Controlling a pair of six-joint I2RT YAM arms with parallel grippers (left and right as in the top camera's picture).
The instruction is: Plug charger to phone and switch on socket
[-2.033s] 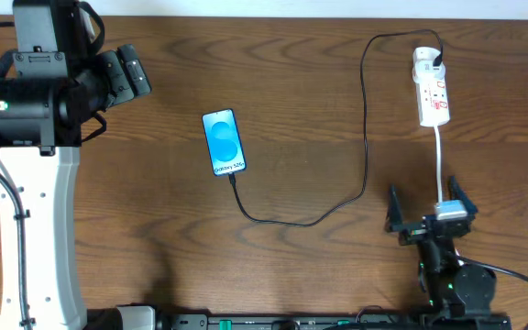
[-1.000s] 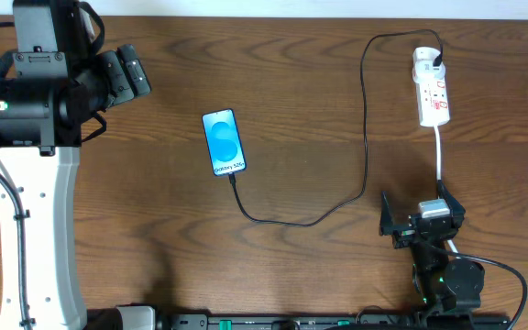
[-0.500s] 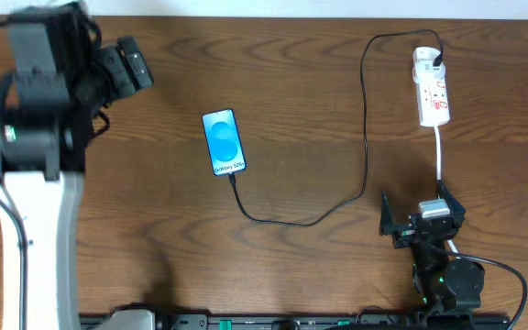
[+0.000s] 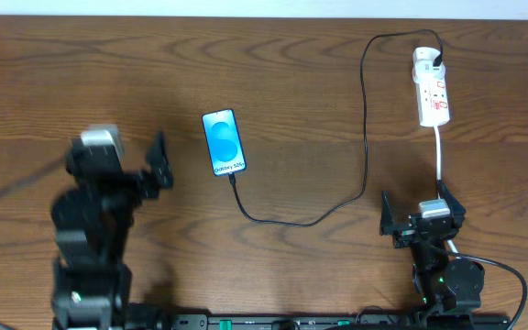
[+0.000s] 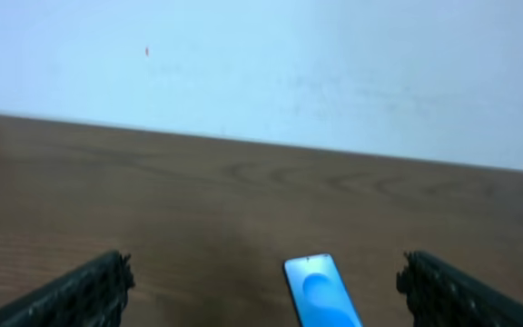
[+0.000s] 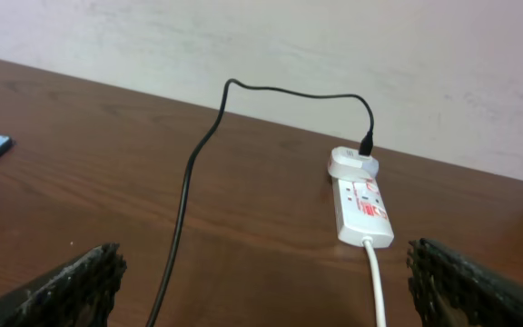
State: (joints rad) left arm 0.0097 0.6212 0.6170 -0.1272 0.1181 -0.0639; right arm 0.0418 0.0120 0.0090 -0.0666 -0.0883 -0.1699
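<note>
Left and right of the slim light-blue-screened smartphone (image 4: 224,142), both pincers spread, empty.
Thin black charger cable (image 4: 366,137) loops from the smartphone's lower end rightward to the narrow white power strip (image 4: 432,92) on the wooden bench (image 4: 301,73). Left pincer (image 5: 263,269) and right pincer (image 6: 263,259) hang clear, probably because plugging looks finished; switch unreadable.

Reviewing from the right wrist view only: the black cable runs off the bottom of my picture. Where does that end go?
Observer: Overhead, the charger curves across the table and its tip meets the bottom edge of the phone; it looks plugged in.
Operator: Where is the left hand?
Observer: Left of the phone and nearer the robot, open and empty, touching nothing.
Operator: Is the phone face up?
Observer: Yes, its light-blue screen reads "Galaxy S25".
</note>
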